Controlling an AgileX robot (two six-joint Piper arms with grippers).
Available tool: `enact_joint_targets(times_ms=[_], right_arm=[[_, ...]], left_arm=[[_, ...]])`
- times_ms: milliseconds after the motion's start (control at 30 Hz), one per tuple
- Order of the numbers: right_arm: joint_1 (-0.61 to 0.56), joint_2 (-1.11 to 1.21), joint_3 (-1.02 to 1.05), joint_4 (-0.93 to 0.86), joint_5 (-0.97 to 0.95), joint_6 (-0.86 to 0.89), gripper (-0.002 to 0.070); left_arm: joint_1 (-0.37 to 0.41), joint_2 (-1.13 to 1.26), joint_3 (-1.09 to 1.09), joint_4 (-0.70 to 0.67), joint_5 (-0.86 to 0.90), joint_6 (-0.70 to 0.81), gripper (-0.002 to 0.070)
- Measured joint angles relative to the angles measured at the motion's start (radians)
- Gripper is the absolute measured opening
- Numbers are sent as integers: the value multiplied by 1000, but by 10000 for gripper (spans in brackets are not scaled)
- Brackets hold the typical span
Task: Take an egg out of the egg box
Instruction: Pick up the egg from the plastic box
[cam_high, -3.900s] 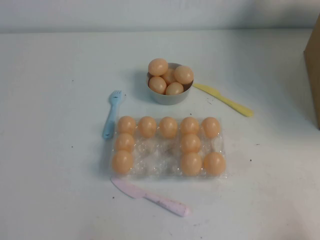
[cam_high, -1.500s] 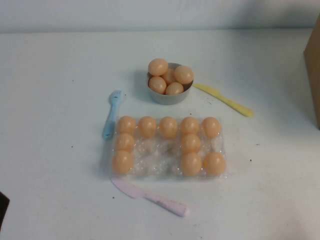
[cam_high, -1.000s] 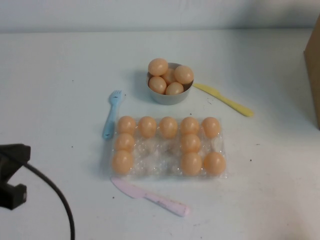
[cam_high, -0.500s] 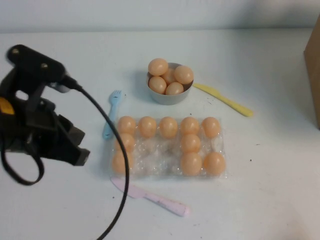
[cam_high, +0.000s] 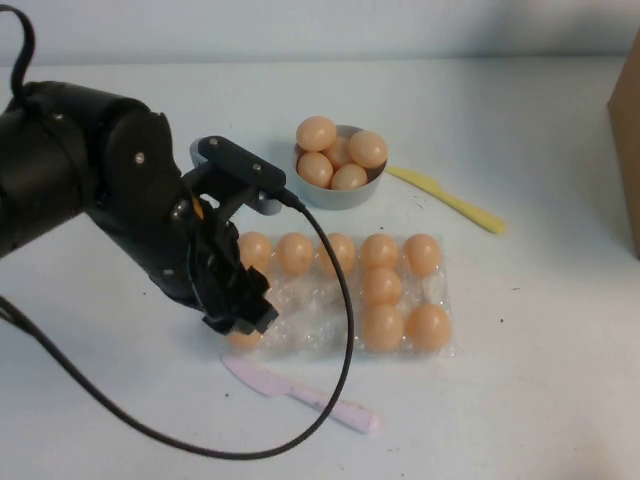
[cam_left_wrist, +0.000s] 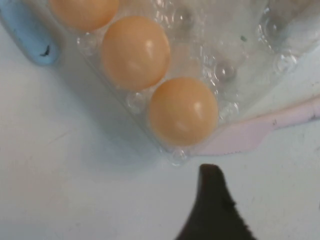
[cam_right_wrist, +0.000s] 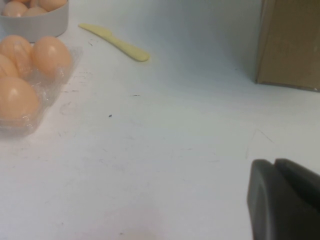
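Obstacles: left gripper (cam_high: 240, 312) over the egg box's (cam_high: 440, 290) near-left corner; pink knife (cam_high: 300, 396) just beside its near edge; blue fork (cam_left_wrist: 27, 35) along its left side. Middle cups open; right-hand table bare.

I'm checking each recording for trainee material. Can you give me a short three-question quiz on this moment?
1. True or false: the left gripper is over the left end of the egg box.
2. Which utensil lies along the egg box's near edge? A yellow knife, B pink knife, C blue fork.
3. Where is the right gripper?

Key: 1 true. 2 B. 3 Over bare table off to the right, near the cardboard box, away from the eggs.
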Motion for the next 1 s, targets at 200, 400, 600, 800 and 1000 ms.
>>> enact_joint_targets(times_ms=[200,400,600,800,1000], right_arm=[[0,0,0,0,0,0,-17],[0,0,0,0,0,0,-17],[0,0,0,0,0,0,-17],[0,0,0,0,0,0,-17],[0,0,0,0,0,0,-17]], left_arm=[[0,52,-22,16,-34,-117,505],[14,76,-23,56,-34,-230,519],[24,100,-23,27,-68,-274,503],[24,134,-24,-1,-79,-278,421],[24,170,-25,-5,-86,-263,405]])
